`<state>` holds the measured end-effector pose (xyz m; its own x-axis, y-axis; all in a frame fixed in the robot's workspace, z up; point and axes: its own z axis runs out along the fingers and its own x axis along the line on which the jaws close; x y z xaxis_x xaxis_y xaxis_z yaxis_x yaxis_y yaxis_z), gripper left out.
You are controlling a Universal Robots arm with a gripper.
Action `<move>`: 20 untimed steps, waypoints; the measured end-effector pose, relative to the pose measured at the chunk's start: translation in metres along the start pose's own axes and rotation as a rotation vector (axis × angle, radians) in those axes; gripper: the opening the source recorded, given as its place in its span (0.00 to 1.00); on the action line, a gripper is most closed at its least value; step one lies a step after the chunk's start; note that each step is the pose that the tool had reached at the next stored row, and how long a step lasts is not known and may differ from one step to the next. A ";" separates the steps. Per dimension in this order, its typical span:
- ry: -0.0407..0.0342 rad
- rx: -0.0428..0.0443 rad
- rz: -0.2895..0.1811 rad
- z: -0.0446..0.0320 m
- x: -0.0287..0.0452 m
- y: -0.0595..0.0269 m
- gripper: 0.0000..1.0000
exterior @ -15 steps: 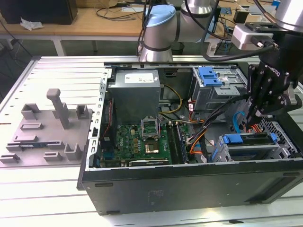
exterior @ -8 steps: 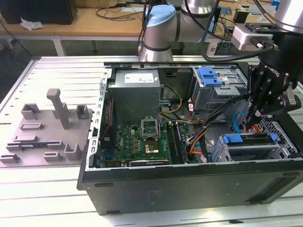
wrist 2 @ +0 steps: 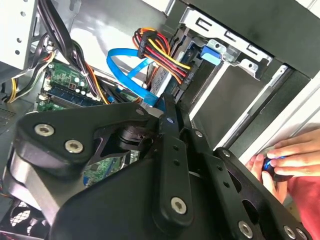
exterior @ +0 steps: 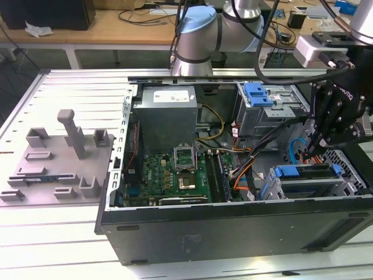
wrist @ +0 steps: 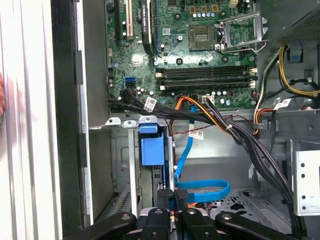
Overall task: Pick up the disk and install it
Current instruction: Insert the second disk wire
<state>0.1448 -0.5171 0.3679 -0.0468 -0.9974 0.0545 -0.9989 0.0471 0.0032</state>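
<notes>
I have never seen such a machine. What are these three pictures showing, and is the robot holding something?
The exterior view comes from a camera off the arm. It shows a grey and blue robot arm reaching over an open computer case on a metal table. The black hand hangs inside the case, at the exterior view's right. Inside are a green motherboard, a grey power supply and cables. On the exterior view's left stands a grey holder.

The two wrist views come from cameras riding on the arm. In the first wrist view, the disk, with its blue frame, sits upright in a metal bay just ahead of the hand. The hand does not grip it. In the second wrist view, a person's hand rests beside the case.
</notes>
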 end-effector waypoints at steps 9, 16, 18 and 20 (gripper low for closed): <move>-0.0296 -0.0011 -0.005 0.0029 0.0166 -0.0011 0.16; -0.0295 -0.0006 -0.016 0.0029 0.0166 -0.0027 0.16; -0.0292 0.0000 -0.032 0.0033 0.0166 -0.0028 0.16; -0.0294 0.0008 -0.052 0.0039 0.0164 -0.0028 0.16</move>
<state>0.1469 -0.5338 0.3649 0.0047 -0.9997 0.0250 -1.0000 -0.0046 0.0045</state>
